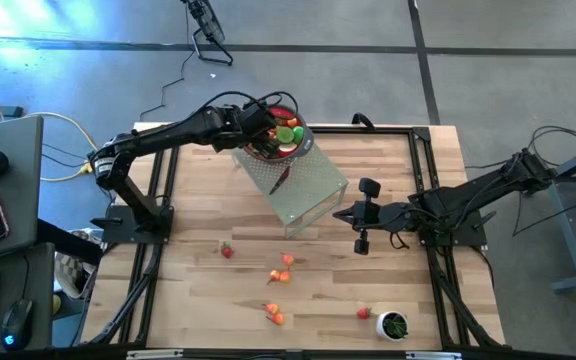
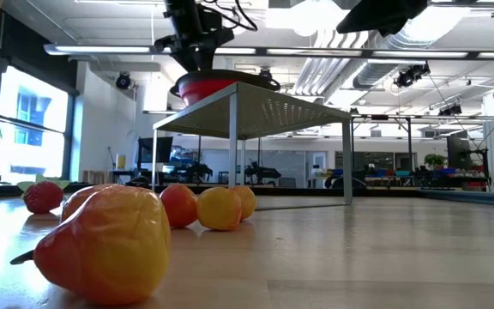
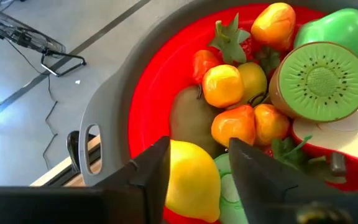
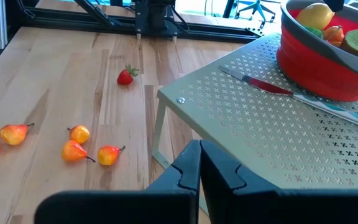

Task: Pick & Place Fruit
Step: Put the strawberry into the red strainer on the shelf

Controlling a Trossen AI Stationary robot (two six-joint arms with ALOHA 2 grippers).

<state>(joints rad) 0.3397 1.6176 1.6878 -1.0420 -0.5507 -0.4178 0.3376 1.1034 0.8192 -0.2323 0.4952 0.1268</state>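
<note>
Over red bowl point(image 3: 143, 93) rim — left gripper point(image 3: 197, 163) jaws closing over yellow fruit point(image 3: 191, 180); right gripper point(image 4: 199, 163) closed.

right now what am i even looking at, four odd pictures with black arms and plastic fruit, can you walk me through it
These are four cameras on one robot with two dark arms at a wooden table. One camera looks straight down, one sits at table height, and one rides on each arm's wrist.

The left claw is over a red bowl that stands on a small perforated metal stand. Its wrist picture shows a yellow lemon between its two fingers, in a heap of toy fruit already in the bowl: a kiwi half, oranges, strawberries.

The right claw waits beside the stand, fingers closed, holding nothing.

More fruit lies loose on the table: two strawberries, some orange-yellow pears and a small white cup. A red-handled knife lies on the stand.
</note>
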